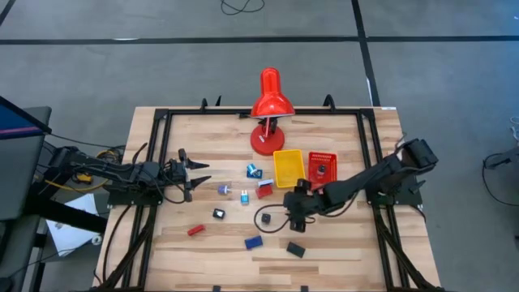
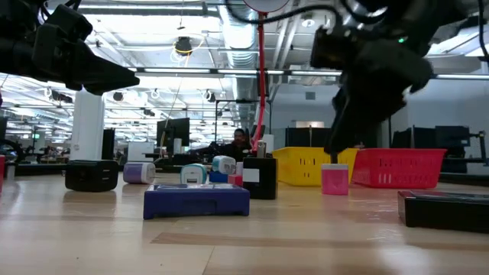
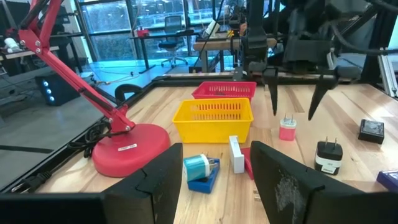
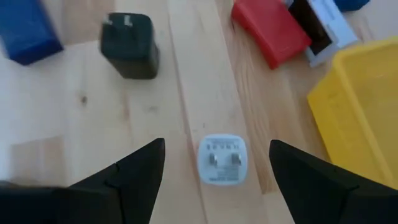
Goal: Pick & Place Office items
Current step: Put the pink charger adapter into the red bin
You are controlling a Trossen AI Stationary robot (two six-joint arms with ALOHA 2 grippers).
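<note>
The office items lie scattered on the wooden table. A small pale pink plug adapter (image 4: 222,159) stands prongs up near the yellow tray (image 1: 289,166). My right gripper (image 4: 216,149) hovers open over it, slanting down, one finger to each side, not touching. The adapter also shows in the left wrist view (image 3: 286,129) and the low view (image 2: 334,181). A black adapter (image 4: 129,45), a blue block (image 4: 25,31) and a red block (image 4: 270,31) lie beyond it. My left gripper (image 1: 197,173) waits open and level at the table's left, holding nothing.
A red desk lamp (image 1: 268,113) stands at the far middle, its base beside the yellow tray. A red tray (image 1: 322,166) sits to the right of the yellow one. More small pieces lie at the table's middle and near side, among them a blue flat block (image 1: 253,242) and a black one (image 1: 296,250).
</note>
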